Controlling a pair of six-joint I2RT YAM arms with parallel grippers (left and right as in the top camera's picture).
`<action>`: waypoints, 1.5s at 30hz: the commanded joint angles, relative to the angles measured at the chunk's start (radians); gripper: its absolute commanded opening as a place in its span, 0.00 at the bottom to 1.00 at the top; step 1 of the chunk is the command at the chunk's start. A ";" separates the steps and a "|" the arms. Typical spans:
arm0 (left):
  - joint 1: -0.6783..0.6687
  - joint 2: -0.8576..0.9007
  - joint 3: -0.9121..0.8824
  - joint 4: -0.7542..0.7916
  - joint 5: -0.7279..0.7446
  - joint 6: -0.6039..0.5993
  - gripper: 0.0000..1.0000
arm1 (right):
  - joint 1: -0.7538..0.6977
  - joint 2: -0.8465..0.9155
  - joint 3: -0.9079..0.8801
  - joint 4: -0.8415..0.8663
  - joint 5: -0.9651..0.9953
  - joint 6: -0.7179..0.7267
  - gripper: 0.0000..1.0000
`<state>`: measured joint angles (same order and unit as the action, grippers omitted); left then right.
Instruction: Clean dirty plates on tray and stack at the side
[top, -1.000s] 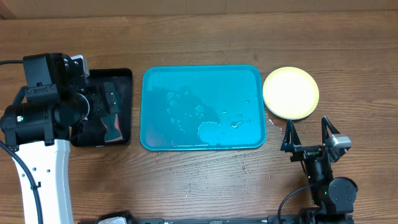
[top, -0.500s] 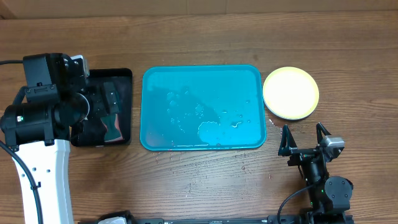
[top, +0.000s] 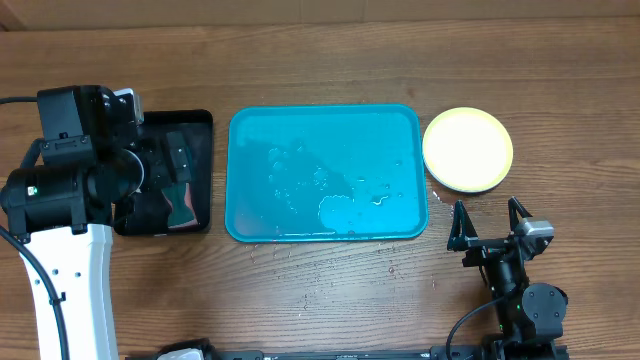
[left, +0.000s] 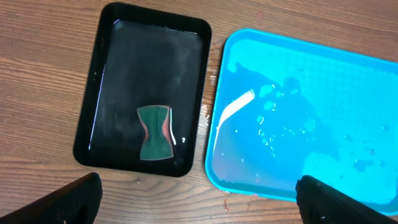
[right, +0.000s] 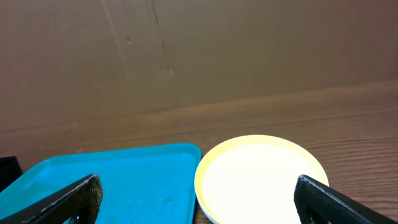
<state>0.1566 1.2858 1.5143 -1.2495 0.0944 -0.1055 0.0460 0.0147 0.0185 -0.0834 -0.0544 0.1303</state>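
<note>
The turquoise tray (top: 325, 172) lies mid-table, wet with water drops and holding no plates; it also shows in the left wrist view (left: 311, 118) and the right wrist view (right: 112, 180). A stack of plates with the yellow-green plate (top: 467, 149) on top sits on the table right of the tray, also in the right wrist view (right: 258, 177); the plates beneath are mostly hidden. My right gripper (top: 489, 224) is open and empty, just in front of the stack. My left gripper (left: 199, 205) is open and empty, raised above the black tray.
A small black tray (top: 170, 172) left of the turquoise tray holds a green-and-red sponge (left: 155, 132). Water drops and faint red smears (top: 330, 270) lie on the wood in front of the turquoise tray. A cardboard wall (right: 186, 50) stands behind the table.
My right gripper drew back a little from the plate stack toward the table's front edge, staying open. The left arm has not moved.
</note>
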 joint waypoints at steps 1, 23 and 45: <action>0.000 0.004 0.013 0.000 0.010 -0.014 1.00 | -0.001 -0.012 -0.011 0.004 -0.006 0.000 1.00; -0.015 -0.811 -0.870 0.867 -0.015 0.060 1.00 | -0.001 -0.012 -0.011 0.004 -0.006 0.000 1.00; -0.017 -1.283 -1.509 1.205 -0.020 0.084 1.00 | -0.001 -0.012 -0.011 0.004 -0.006 0.000 1.00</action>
<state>0.1497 0.0189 0.0105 -0.0360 0.0856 -0.0441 0.0456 0.0135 0.0185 -0.0830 -0.0559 0.1303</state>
